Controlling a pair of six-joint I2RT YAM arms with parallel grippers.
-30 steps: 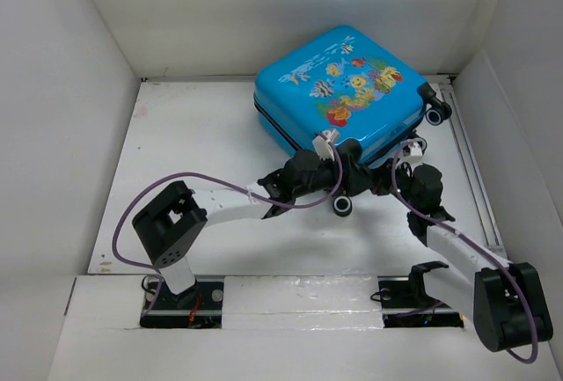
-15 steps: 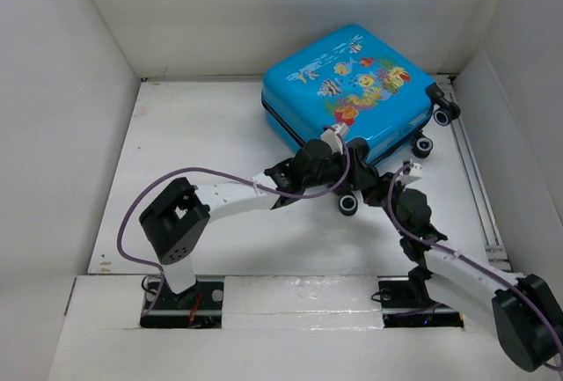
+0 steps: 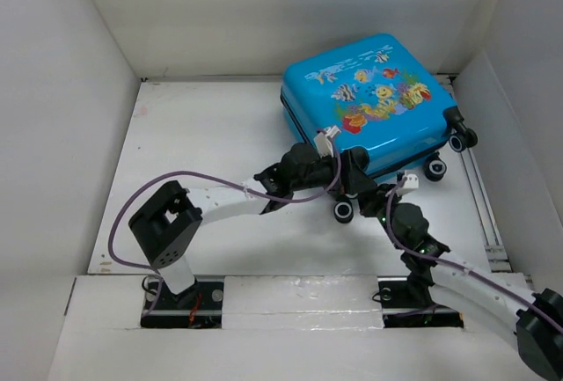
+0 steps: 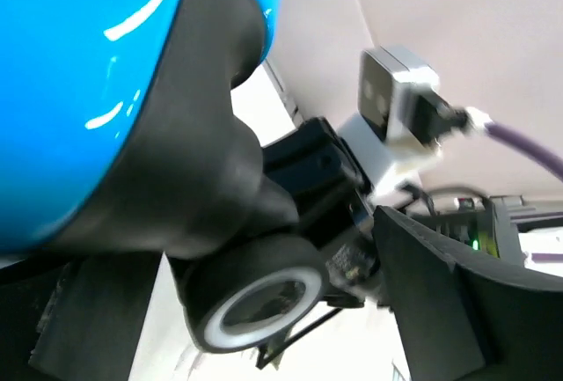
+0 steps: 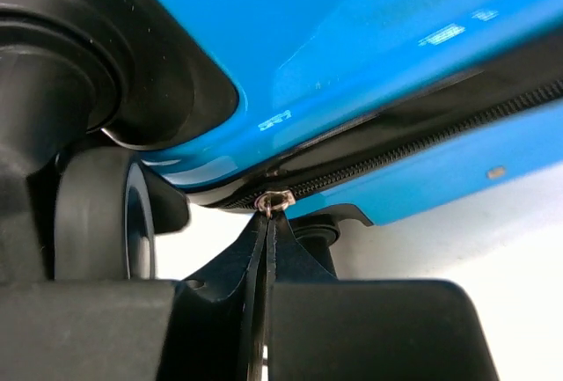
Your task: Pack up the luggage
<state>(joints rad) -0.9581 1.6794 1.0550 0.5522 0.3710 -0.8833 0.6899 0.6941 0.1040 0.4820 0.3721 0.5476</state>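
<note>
Right hand (image 5: pixel 266 227) pinching zip pull (image 5: pixel 274 201) — luggage (image 3: pixel 378 91), white table (image 3: pixel 202 135), walls (image 3: pixel 264 11)

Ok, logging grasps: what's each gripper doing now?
Left gripper: open, a wheel between its fingers.
Right gripper: shut on the zipper pull.
</note>
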